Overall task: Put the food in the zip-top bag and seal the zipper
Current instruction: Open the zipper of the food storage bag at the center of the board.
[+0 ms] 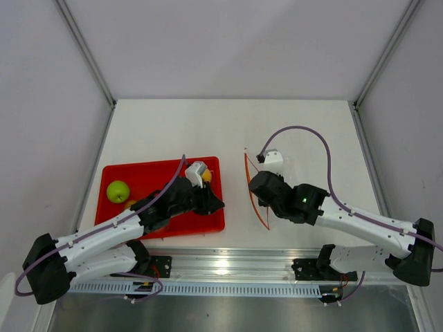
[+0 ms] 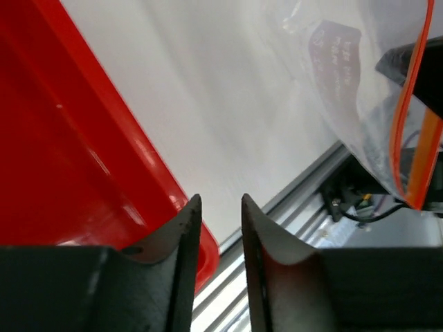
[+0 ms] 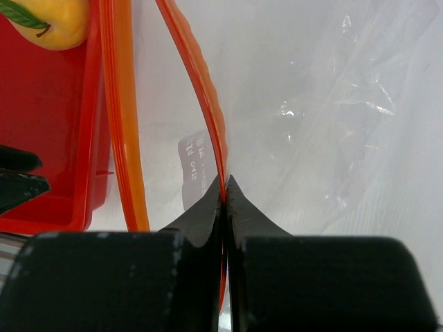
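Your right gripper [image 3: 223,188] is pinched shut on the zipper [image 3: 208,104], the thin orange strip that runs up from its tips in the right wrist view. The other strip [image 3: 118,104] of the bag's mouth stands to the left of it, and the two do not touch there. The clear zip-top bag [image 3: 332,104] fills the right side of that frame, soft and wrinkly. In the top view the bag is held up above the desk [image 1: 173,124] near the middle of the frame, just right of the red tray [image 1: 114,173].

Your left gripper [image 2: 220,221] has a small gap between its fingers and nothing in it. It hangs over the lower right corner of the tray.

The food you can see is in the tray. The yellow fruit [image 3: 52,21] with a green leaf is in the upper left corner of the right wrist view. In the top view the green apple [image 1: 118,191] sits at the left end of the tray. A small orange fruit [image 1: 130,204] is just below it, partly hidden by the left arm.
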`<state>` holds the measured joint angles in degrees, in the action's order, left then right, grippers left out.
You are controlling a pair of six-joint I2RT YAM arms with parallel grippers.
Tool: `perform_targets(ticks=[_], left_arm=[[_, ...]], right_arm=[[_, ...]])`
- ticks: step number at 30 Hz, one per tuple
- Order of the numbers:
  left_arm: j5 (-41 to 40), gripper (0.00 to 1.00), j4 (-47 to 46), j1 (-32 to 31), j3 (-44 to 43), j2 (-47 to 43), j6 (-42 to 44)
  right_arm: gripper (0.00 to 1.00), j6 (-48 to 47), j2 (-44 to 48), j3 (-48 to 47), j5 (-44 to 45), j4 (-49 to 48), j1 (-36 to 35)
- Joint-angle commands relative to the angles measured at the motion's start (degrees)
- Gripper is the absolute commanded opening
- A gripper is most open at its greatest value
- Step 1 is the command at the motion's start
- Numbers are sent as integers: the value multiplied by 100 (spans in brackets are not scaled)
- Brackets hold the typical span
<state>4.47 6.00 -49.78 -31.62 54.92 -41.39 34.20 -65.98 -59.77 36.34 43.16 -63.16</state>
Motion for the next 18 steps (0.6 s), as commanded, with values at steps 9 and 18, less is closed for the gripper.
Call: perform_targets(ticks=[9, 18], left_arm=[[385, 65, -465, -41, -661, -78, 412], [766, 70, -1145, -199, -855, 502, -18]], right_arm=[[0, -352, 155, 114, -662, -589, 5], [0, -194, -12, 176, -803, -800, -48]])
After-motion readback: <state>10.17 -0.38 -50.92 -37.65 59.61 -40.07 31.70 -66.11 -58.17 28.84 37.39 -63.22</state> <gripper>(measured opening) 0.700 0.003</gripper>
